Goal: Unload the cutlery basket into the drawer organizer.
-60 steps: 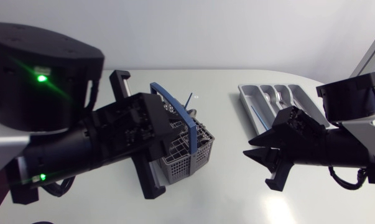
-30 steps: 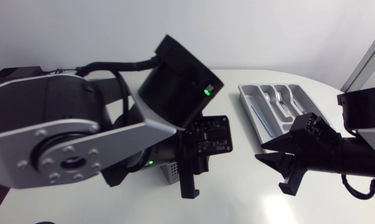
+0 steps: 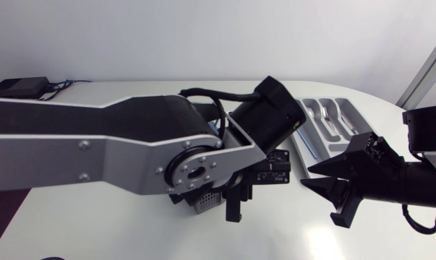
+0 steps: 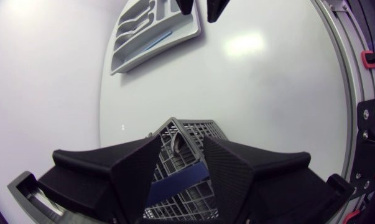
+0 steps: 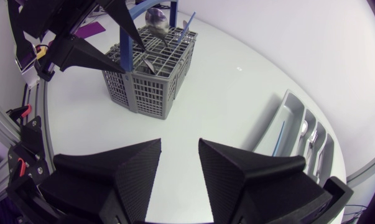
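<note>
The left gripper (image 4: 182, 149) hangs over the cutlery basket (image 4: 196, 129) with its fingers spread and the blue handle (image 4: 175, 184) ungripped between them. The right gripper (image 5: 180, 149), also spread and holding nothing, hovers above the table (image 5: 237, 93) near the drawer organizer (image 5: 297, 134).

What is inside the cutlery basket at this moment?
A spoon stands up out of the cutlery basket, with another metal piece lower inside. The grid walls hide how many more; from overhead the left arm covers the basket.
</note>
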Motion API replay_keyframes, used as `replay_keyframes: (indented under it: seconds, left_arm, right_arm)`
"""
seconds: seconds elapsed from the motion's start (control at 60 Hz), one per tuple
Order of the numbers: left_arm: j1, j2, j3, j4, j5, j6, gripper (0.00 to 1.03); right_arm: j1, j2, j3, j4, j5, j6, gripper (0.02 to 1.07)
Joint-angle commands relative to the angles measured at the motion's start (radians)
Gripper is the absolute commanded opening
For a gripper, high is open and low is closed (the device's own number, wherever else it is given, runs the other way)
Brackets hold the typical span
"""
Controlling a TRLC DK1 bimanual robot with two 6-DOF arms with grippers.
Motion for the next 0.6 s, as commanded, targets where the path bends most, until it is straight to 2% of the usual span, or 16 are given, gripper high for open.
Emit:
replay_keyframes:
  seconds: [0.0,0.15,0.3,0.467,0.583]
  left_arm:
    - [-0.008,0.045,0.049,-0.014,-0.020,0.028,0.49]
    - [0.000,0.090,0.069,-0.022,-0.060,0.054,0.48]
    - [0.000,0.120,0.094,-0.031,-0.091,0.063,0.37]
    - [0.004,0.146,0.112,-0.037,-0.123,0.077,0.36]
    - [0.009,0.160,0.122,-0.043,-0.137,0.081,0.27]
  right_arm:
    - [-0.021,-0.004,-0.029,-0.014,-0.019,-0.026,0.50]
    - [-0.030,-0.005,-0.037,-0.017,-0.028,-0.036,0.50]
    - [-0.042,-0.011,-0.040,-0.017,-0.037,-0.041,0.50]
    - [-0.050,-0.016,-0.040,-0.020,-0.050,-0.046,0.50]
    - [-0.050,-0.021,-0.041,-0.028,-0.054,-0.052,0.50]
